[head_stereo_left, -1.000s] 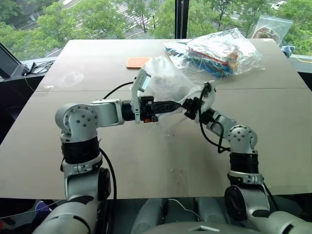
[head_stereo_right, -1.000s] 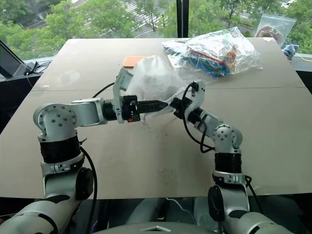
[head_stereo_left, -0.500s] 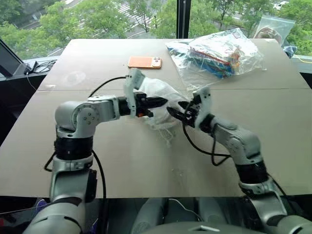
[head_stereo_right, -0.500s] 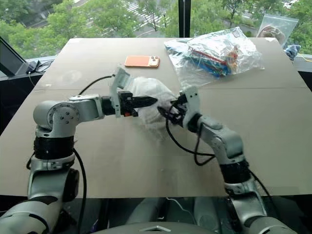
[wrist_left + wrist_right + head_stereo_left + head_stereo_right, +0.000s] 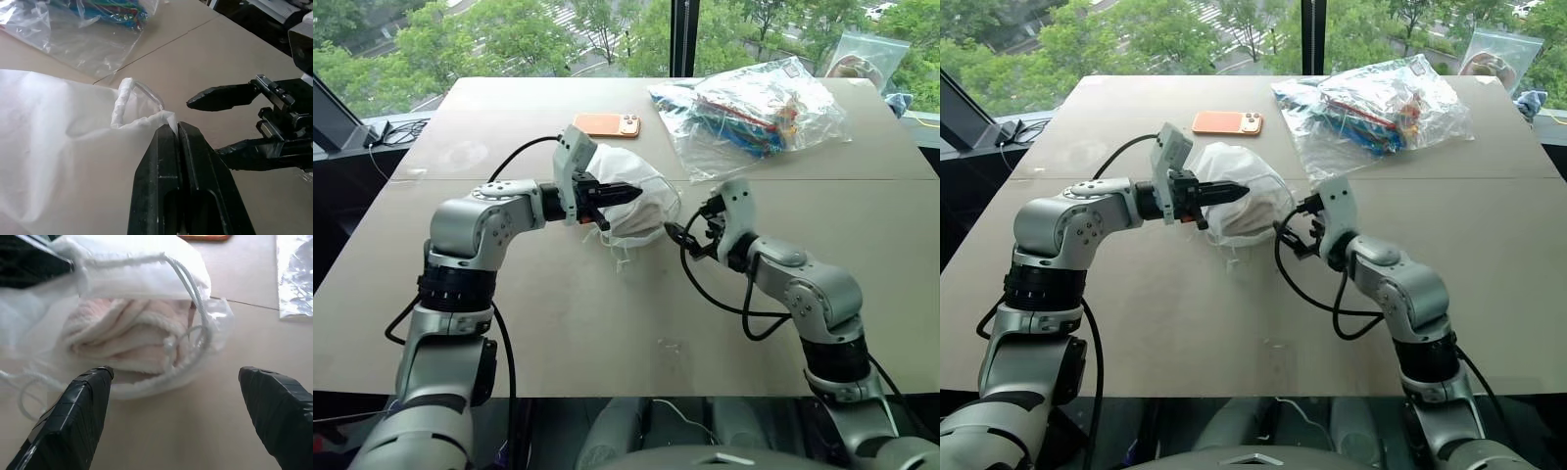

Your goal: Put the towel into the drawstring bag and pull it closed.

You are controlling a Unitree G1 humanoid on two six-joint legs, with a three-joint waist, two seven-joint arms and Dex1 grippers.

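Your thin white semi-sheer drawstring bag [image 5: 631,199] lies on the tan table [image 5: 607,333] at the centre of the head view, just below the orange phone [image 5: 605,124]. The small cream-white ribbed terry towel [image 5: 124,345] already sits inside it; in the right wrist view you can see it through the bag's mouth, which is not yet drawn shut.

Your left gripper [image 5: 615,193] has its black fingers pressed together, pinching the bag's fabric at the hem of the mouth; the left wrist view shows the white cloth caught at the fingertips. Your right gripper [image 5: 686,238] stands with its fingers spread wide, holding nothing, just right of the bag and aimed at the opening. The long thin white cords [image 5: 193,289] loop out of the hem and hang in front of the towel, between the right fingers and the bag.

So the loading step looks done, and the step in hand is the closing. For the next move you would bring the right gripper onto a cord, close on it alone rather than on cloth or towel, then pull away to the right while the left pinch holds the hem back. The large clear plastic bag of colourful items [image 5: 759,103] in the upper right lies well apart.
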